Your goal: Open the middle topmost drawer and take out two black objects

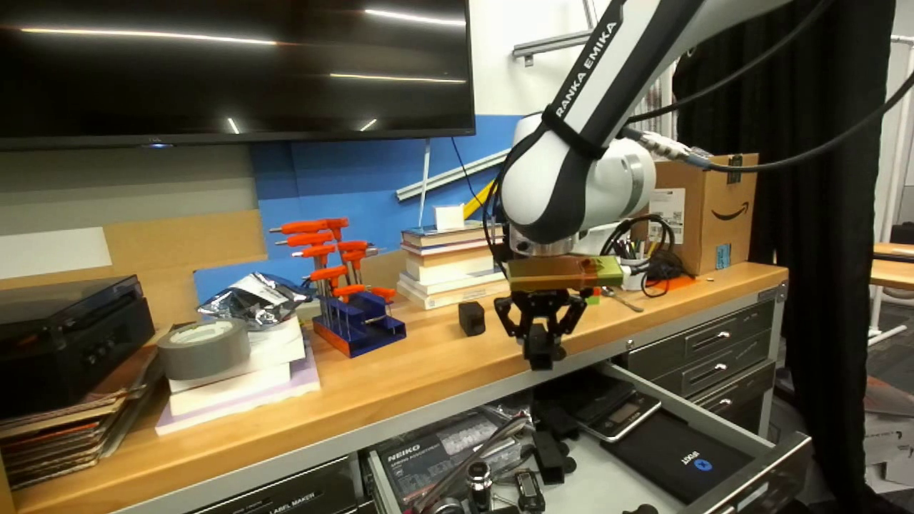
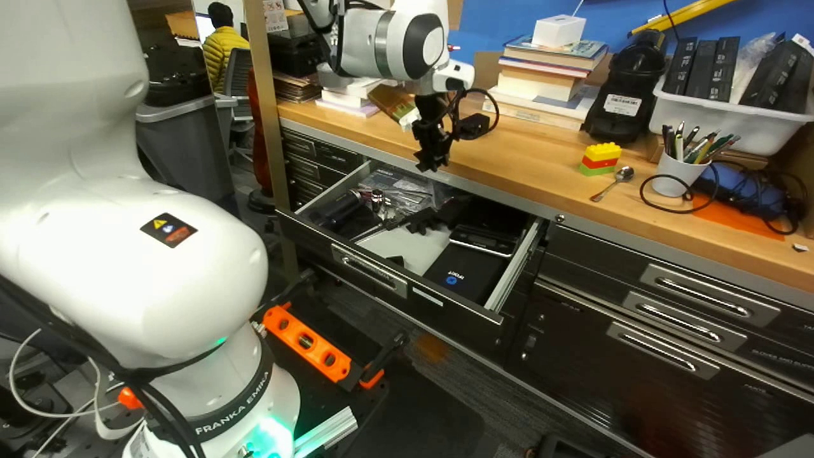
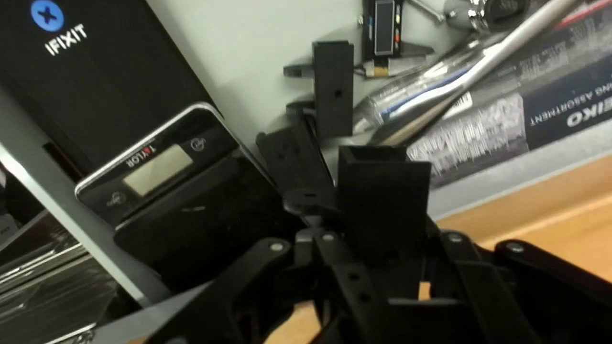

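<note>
Hanging near open drawer [image 1: 603, 471], black part [image 3: 385, 200] is clamped in gripper [image 1: 540, 341]; second black part [image 1: 471, 318] seen on benchtop [image 1: 428, 357].

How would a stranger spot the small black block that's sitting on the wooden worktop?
Below the big dark screen runs a wooden worktop bearing a stack of books. Just in front of that stack stands a small, chunky black block. Unlike the similar black part clamped in the gripper, it rests on the worktop.
</note>
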